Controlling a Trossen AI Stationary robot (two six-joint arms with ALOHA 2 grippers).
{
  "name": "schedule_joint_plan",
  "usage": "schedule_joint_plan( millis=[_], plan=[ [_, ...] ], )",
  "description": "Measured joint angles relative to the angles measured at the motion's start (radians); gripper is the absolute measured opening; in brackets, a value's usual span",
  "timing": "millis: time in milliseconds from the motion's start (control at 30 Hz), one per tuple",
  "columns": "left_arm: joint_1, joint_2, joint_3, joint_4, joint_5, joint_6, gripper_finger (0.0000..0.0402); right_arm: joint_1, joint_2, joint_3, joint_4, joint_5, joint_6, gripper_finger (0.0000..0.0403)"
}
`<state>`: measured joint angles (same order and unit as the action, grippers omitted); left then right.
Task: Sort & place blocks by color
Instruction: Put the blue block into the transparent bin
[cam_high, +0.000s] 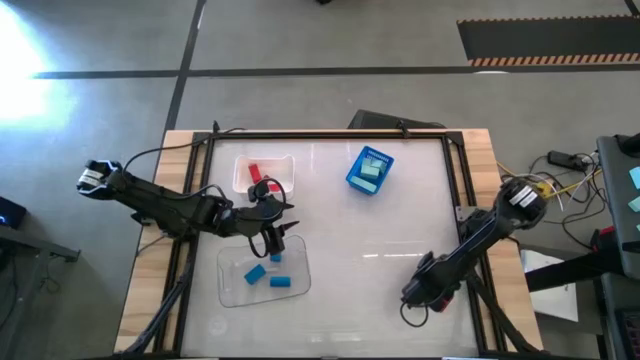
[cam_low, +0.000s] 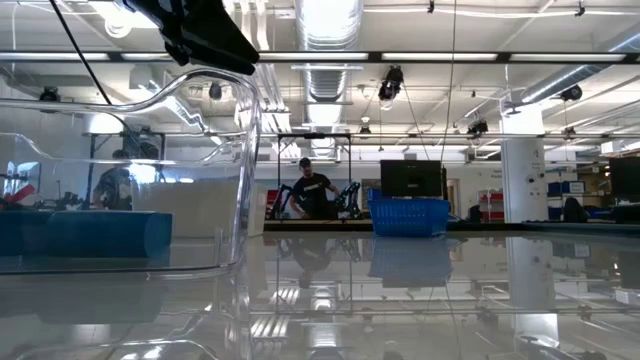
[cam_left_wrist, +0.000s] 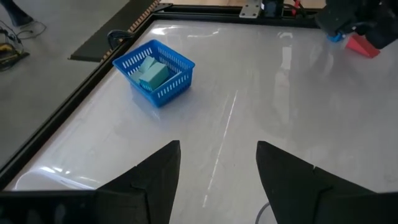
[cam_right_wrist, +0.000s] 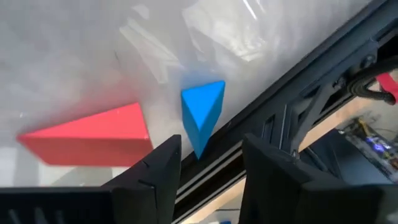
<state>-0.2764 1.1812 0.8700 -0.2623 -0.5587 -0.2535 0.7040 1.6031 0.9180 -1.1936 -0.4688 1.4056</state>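
Blocks (cam_high: 268, 275) in near tray (cam_high: 232, 285), basket (cam_high: 352, 180) seemingly behind-right.

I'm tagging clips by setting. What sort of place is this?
Probably a large robotics lab or workshop: exposed ceiling ducts, a person at distant benches, hazard-striped floor mat beside the table.

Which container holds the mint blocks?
The blue mesh basket, at the table's far middle, apart from both trays. The mint blocks sit inside it; the near clear tray holds blue blocks, and the far tray holds red blocks.
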Motion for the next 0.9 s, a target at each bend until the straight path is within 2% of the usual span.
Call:
schedule_joint_plan(
  millis=[300,567,633,733,900],
  plan=[
    [0.0,0.0,0.0,0.0,0.0,0.007,0.0195,-0.001,0.13,0.0,0.026,0.005,-0.063,0.0126],
    [0.0,0.0,0.001,0.0,0.0,0.007,0.0195,-0.009,0.171,0.001,0.006,-0.007,-0.081,0.0029],
    [0.0,0.0,0.001,0.0,0.0,0.007,0.0195,-0.012,0.157,0.003,0.0,-0.003,-0.076,0.0021],
    [0.0,0.0,0.001,0.0,0.0,0.007,0.0195,-0.022,0.13,0.024,-0.029,0.056,-0.068,0.0015],
    [0.0,0.0,0.001,0.001,0.0,0.007,0.0195,-0.054,0.062,0.097,-0.089,0.262,-0.056,0.0008]
  ],
)
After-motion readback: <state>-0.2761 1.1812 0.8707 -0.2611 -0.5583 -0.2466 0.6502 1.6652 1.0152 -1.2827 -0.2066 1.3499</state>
